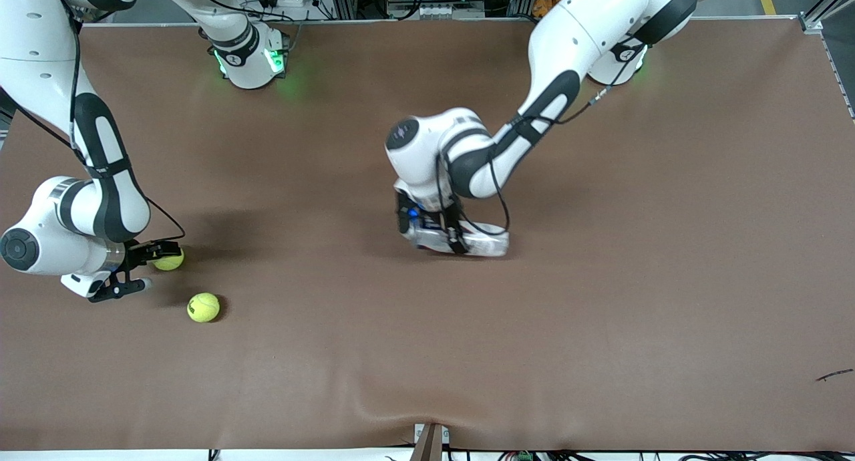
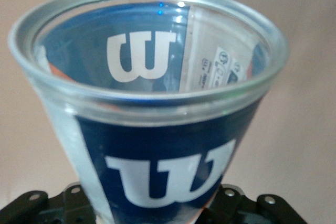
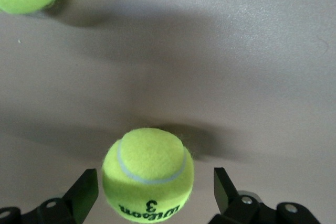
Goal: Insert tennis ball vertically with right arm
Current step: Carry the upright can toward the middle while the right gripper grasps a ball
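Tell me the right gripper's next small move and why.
Probably close the right gripper: its black fingers stand open on either side of the yellow-green felt tennis ball on the brown table, apparently not yet touching. The left gripper already holds the clear plastic ball can.

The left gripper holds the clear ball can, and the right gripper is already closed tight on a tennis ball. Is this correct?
Not fully. The right gripper is open: in the right wrist view its fingers stand on either side of the tennis ball with gaps showing, and the ball lies on the table. The left gripper does hold the clear ball can.
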